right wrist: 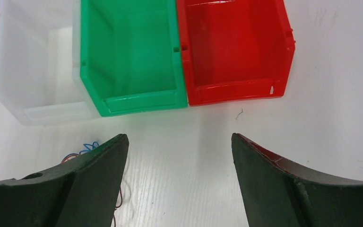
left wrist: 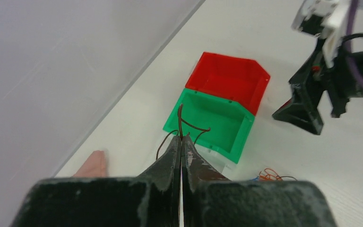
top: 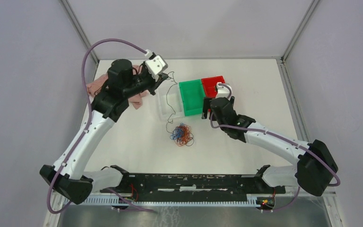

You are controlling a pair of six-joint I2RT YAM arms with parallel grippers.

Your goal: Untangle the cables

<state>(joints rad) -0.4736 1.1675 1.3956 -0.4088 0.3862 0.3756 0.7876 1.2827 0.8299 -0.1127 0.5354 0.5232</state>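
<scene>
Three bins stand in a row: one clear bin [top: 162,111], one green bin [top: 192,97], one red bin [top: 212,85]. One wad of cables [top: 182,134] lies on the table [top: 137,142] near the clear bin. The left gripper [left wrist: 181,142] is clamped on one dark wire [left wrist: 191,126]. The right gripper [right wrist: 179,137] has its jaws wide apart and holds nothing.

The right gripper [right wrist: 178,137] stands with its two dark fingers wide apart over the white table [right wrist: 331,118], nothing between them. Beyond them sit three empty bins in a row, touching: clear [right wrist: 42,113], green [right wrist: 137,101], red [right wrist: 236,92]. Blue and orange cables [right wrist: 87,146] peek out beside the left finger
</scene>
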